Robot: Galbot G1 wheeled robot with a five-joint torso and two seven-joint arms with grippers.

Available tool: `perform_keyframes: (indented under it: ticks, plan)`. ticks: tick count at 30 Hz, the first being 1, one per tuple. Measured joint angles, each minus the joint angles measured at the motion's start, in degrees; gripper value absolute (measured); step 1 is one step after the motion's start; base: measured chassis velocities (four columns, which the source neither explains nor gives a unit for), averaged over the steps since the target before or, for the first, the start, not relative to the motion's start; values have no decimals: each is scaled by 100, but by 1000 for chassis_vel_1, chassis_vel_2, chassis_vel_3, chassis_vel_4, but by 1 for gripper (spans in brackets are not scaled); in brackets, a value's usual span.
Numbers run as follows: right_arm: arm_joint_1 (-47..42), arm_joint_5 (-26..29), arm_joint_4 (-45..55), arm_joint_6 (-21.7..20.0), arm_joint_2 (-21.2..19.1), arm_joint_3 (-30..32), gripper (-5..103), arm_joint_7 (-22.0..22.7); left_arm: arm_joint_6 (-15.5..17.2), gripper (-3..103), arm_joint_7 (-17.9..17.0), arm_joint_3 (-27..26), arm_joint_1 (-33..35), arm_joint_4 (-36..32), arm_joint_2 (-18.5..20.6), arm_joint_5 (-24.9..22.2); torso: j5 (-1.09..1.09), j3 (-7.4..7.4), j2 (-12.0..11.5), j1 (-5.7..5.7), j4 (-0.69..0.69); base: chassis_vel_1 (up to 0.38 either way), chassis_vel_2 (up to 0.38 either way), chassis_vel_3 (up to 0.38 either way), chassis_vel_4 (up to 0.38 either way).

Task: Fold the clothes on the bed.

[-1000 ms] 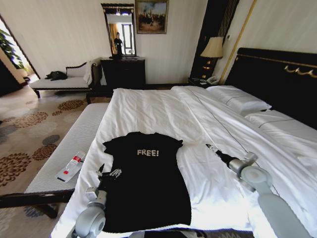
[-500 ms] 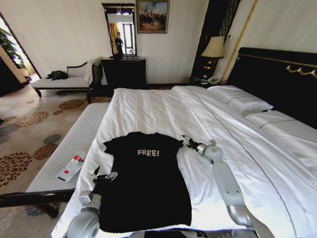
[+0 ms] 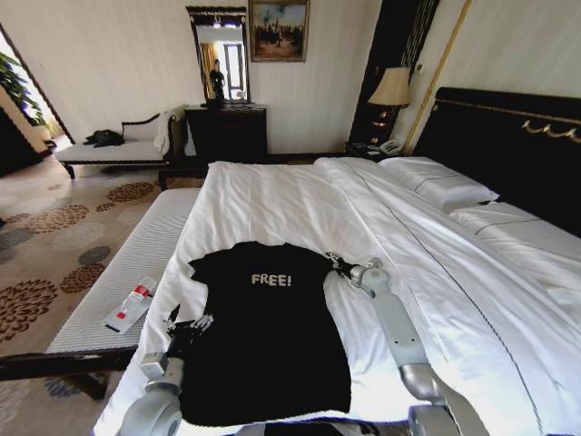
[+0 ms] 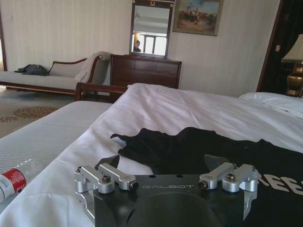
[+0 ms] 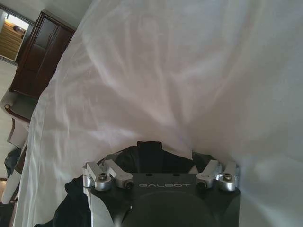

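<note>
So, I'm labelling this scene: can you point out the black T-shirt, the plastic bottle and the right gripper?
black T-shirt point(image 3: 272, 336): head view, plain fabric below the lettering.
plastic bottle point(image 3: 130, 306): head view, middle of its body, on the bench.
right gripper point(image 3: 333, 262): head view, at the shirt's sleeve.

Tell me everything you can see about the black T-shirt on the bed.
The black T-shirt is short-sleeved, of soft-looking fabric, with white "FREE!" lettering on the chest. It lies spread flat, unfolded, near the foot of the white bed, collar toward the pillows. The left gripper sits at its left edge with open jaws; the right gripper is at its right sleeve.
</note>
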Motion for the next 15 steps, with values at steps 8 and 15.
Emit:
perform_keyframes:
  ticks: [8, 15]
  plan:
    - [-95, -12, 180, -68, -33, -34, 61, 73, -53, 100, -1, -41, 0, 37, -88, 47, 1, 0, 0, 0, 0, 0, 0, 0, 0]
    - [-98, -63, 326, -46, 1, -78, 33, 286, -54, 100, -1, -130, -63, 47, -209, -26, 1, 0, 0, 0, 1, 0, 0, 0, 0]
